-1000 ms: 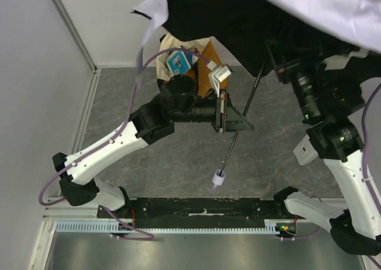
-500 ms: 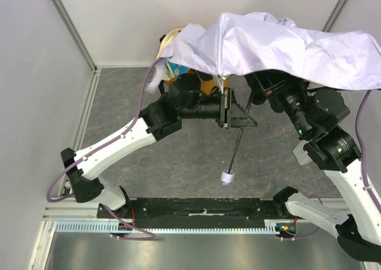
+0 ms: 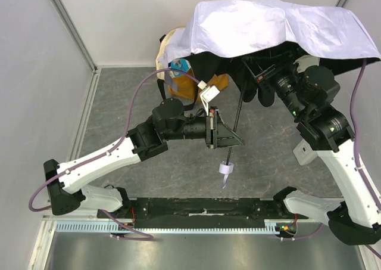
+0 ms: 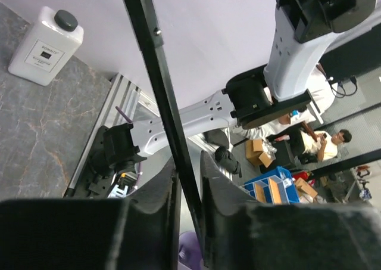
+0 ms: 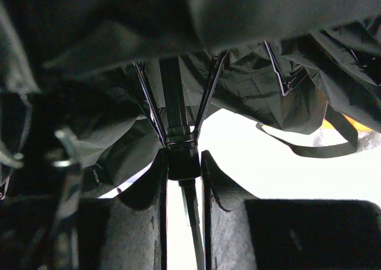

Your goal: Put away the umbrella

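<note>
My left hand (image 3: 231,137) straddles the slim black shaft (image 3: 237,112) of the umbrella (image 3: 268,25), low down and just above the pale handle cap (image 3: 226,167). The jaws stand narrow with the shaft between them; I cannot tell whether they press on it. My right hand (image 5: 181,160) is clamped on the umbrella at the hub where the ribs (image 5: 146,97) meet, under the canopy (image 3: 315,28). The canopy is spread, lavender-white outside and dark inside, and it hangs by my right wrist at the far side of the bench (image 3: 119,103). The shaft slants down toward the near edge. A mustard-and-cream tote bag (image 3: 178,82) sits at the far side, partly hidden by the canopy edge. A white bottle (image 4: 44,43) is on the bench.
</note>
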